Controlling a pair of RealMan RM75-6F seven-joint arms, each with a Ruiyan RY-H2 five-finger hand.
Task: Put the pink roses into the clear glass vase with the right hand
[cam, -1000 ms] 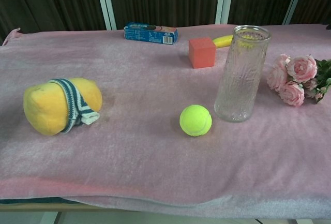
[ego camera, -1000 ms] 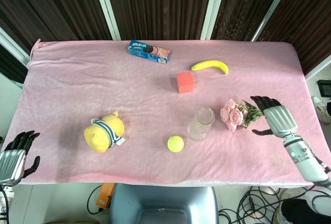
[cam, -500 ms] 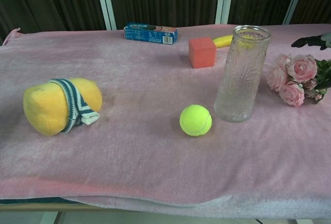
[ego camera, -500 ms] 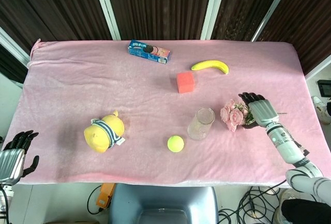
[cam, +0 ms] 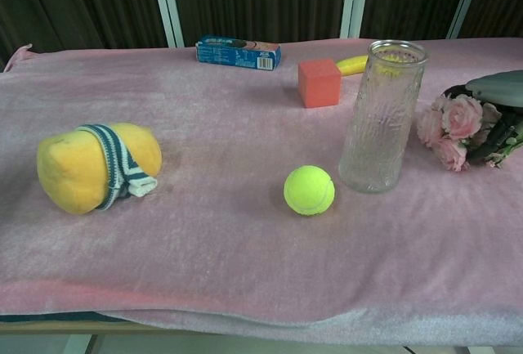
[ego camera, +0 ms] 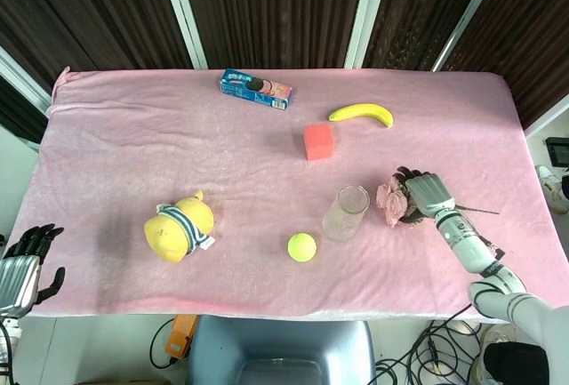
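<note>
The pink roses [ego camera: 389,197] [cam: 447,127] lie on the pink cloth just right of the clear glass vase [ego camera: 345,212] [cam: 382,115], which stands upright and empty. My right hand [ego camera: 425,193] [cam: 498,92] lies over the bunch's leafy part, and its dark fingers [cam: 500,140] curl around the greenery behind the blooms. The thin stem [ego camera: 476,211] sticks out to the right past the wrist. My left hand [ego camera: 23,265] hangs off the table's front left corner with its fingers apart, holding nothing.
A yellow-green tennis ball [ego camera: 301,246] [cam: 309,190] sits left of the vase. A red cube [ego camera: 318,140], a banana [ego camera: 362,114] and a blue biscuit box [ego camera: 257,89] lie further back. A yellow plush toy [ego camera: 180,226] rests at the left.
My right hand has moved left from beside the roses onto them and closed its fingers around the greenery. The blooms shifted slightly toward the vase. The left hand stayed put.
</note>
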